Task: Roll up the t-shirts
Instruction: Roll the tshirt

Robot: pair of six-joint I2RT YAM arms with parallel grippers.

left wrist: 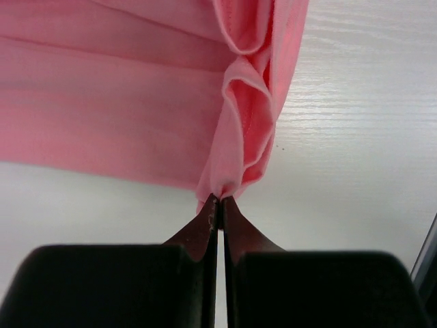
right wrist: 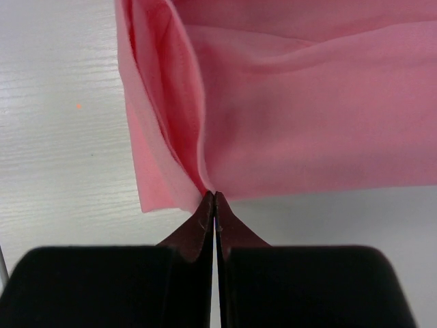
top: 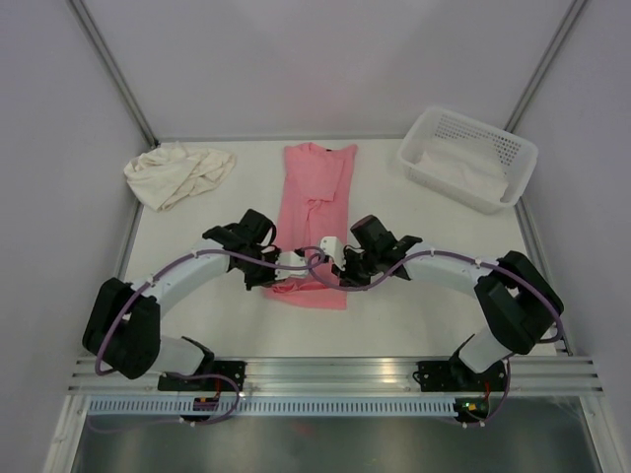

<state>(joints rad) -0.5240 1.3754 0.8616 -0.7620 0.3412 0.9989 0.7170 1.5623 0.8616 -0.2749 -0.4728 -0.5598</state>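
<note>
My left gripper and right gripper pinch just a sliver of pink tee at their tips; uneven pulling could slip it free.

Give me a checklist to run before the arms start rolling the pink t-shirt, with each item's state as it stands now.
1. Grip of the left claw on the near edge of the pink t-shirt: ok, shut on the cloth.
2. Grip of the right claw on that same edge: ok, shut on the cloth.
3. Every folded layer caught in each claw: cannot tell.
4. Shirt folded into a long narrow strip lying on the table: ok.
5. Cream t-shirt lying apart from the strip: ok, crumpled at the far left.
6. Basket apart from the strip: ok, at the far right.
</note>
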